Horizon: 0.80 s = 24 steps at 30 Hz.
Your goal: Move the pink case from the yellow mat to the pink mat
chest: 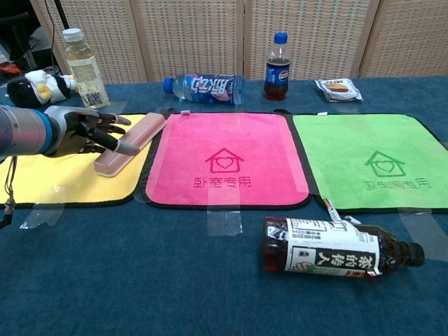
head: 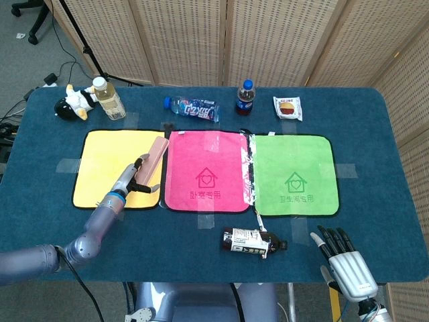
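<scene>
Head view: left hand (head: 136,176) fingers grip pink case (head: 152,161) at yellow mat's (head: 107,164) three-o'clock edge. Transfer under way; next, slide toward three o'clock onto pink mat (head: 208,171). Right hand (head: 345,258) idle, fingers apart.

pink case (chest: 131,141), yellow mat (head: 107,164), pink mat (head: 206,171), green mat (head: 295,174), dark blue tablecloth (head: 201,235).
</scene>
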Each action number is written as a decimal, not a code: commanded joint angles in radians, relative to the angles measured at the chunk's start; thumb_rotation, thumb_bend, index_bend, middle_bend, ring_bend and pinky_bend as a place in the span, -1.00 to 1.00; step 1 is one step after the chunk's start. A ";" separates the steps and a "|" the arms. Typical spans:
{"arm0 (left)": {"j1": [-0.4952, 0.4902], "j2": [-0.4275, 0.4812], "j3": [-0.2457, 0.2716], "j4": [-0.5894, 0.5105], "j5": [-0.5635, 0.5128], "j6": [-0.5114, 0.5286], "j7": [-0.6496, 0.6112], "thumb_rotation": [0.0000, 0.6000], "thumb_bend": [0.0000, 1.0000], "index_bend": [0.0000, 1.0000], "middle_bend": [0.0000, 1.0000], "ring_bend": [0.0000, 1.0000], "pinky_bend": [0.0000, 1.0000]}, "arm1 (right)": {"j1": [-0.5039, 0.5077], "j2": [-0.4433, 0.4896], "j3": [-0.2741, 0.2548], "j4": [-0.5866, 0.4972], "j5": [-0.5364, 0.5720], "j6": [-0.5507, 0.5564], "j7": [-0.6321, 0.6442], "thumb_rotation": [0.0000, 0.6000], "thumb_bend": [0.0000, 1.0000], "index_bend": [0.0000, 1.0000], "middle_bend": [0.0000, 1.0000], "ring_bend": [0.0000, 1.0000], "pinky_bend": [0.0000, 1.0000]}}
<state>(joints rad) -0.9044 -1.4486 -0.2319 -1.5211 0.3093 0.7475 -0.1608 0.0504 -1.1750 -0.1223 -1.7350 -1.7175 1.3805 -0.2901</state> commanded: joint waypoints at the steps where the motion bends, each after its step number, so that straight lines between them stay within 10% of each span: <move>1: -0.012 -0.019 -0.001 0.014 0.001 0.008 0.023 1.00 -0.45 -1.00 -1.00 -1.00 -0.96 | 0.000 0.000 0.000 0.000 0.000 0.000 0.001 1.00 0.03 -0.83 -1.00 -1.00 -1.00; 24: -0.059 -0.120 -0.057 0.017 -0.009 0.045 0.129 1.00 -0.45 -1.00 -1.00 -1.00 -0.96 | 0.000 0.002 -0.001 0.002 -0.008 0.011 0.012 1.00 0.03 -0.83 -1.00 -1.00 -1.00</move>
<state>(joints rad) -0.9609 -1.5655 -0.2863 -1.5020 0.3009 0.7908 -0.0351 0.0499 -1.1726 -0.1231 -1.7335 -1.7254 1.3911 -0.2779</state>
